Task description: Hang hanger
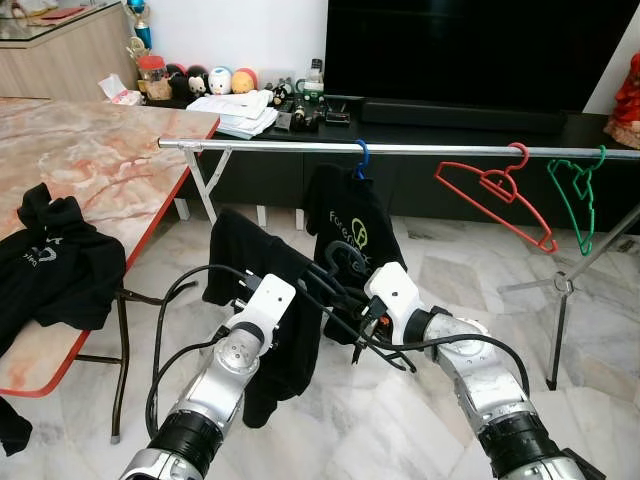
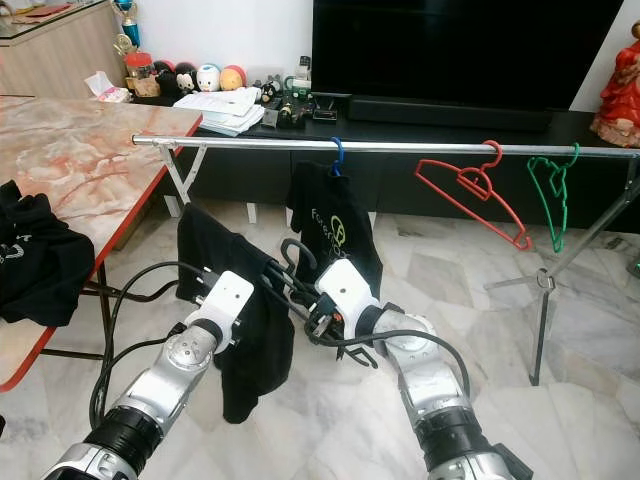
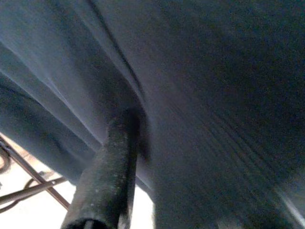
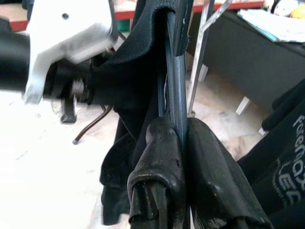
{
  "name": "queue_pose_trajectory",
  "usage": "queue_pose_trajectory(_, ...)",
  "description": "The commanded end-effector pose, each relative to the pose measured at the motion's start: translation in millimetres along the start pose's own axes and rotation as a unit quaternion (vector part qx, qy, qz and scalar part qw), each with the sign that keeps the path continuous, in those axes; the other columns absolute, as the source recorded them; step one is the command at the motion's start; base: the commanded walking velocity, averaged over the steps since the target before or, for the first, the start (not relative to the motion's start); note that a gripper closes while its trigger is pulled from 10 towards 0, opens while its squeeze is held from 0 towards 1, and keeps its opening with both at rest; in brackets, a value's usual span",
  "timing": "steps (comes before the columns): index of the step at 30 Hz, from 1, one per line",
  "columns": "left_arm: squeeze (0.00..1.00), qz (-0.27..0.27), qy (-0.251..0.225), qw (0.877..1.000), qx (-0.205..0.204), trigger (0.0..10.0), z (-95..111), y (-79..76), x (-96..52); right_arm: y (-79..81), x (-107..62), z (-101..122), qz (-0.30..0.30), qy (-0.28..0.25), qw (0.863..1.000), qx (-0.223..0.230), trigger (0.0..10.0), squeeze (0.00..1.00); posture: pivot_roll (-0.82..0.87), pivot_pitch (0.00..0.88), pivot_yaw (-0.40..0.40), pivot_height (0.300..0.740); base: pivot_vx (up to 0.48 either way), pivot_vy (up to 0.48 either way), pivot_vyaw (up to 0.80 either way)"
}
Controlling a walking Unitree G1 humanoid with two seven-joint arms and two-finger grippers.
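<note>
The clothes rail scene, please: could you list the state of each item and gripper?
Black shirt on dark hanger: held off the rail, draped between grippers.
Right gripper: shut on the hanger.
Left gripper: pressed into shirt fabric.
Blue-hooked black shirt: hanging on the rail.
Red hanger: hanging, bare.
Green hanger: hanging, bare.

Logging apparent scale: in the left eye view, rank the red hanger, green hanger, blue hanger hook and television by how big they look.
1. Television
2. Red hanger
3. Green hanger, close to the red one
4. Blue hanger hook
</note>
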State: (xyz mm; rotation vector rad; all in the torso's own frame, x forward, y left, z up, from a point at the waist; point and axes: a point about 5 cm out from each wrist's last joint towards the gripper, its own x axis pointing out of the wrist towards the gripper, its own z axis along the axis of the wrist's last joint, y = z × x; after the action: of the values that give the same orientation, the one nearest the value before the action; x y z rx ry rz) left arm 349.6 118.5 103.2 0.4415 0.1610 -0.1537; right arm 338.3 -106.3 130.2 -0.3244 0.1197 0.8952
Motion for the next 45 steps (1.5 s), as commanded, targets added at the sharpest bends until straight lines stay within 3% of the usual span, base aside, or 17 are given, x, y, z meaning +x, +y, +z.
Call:
queue_pose_trajectory(1,0.0,0.015,-0.012,1.0,-0.013,0.0,6,4.9,1.6,0.4,-1.1,11,0.002,-0.024,1.0,-0.006,0.0,0.0,0.03,0.056,-0.022,0.74,0.0,0.0,0.0)
queue_pose_trajectory(26,0.0,0.018,-0.027,0.999,-0.023,0.0,10,5.0,2.3,-3.8,-10.6,0,-0.005,0.009,1.0,-0.013,0.0,0.0,0.04,0.076,-0.014,0.74,0.0,0.0,0.0)
queue_pose_trajectory(36,0.0,0.041,-0.01,0.999,-0.026,0.0,4,11.4,2.8,-1.9,-26.5,-16,0.044,0.061,0.996,-0.041,0.0,0.0,0.04,0.078,-0.013,0.74,0.0,0.0,0.0)
queue_pose_trajectory(45,0.0,0.063,0.005,0.998,-0.028,0.0,-1,17.1,3.1,-1.1,-52.8,-47,0.08,0.149,0.983,-0.065,0.0,0.0,0.03,0.08,-0.01,0.74,0.0,0.0,0.0)
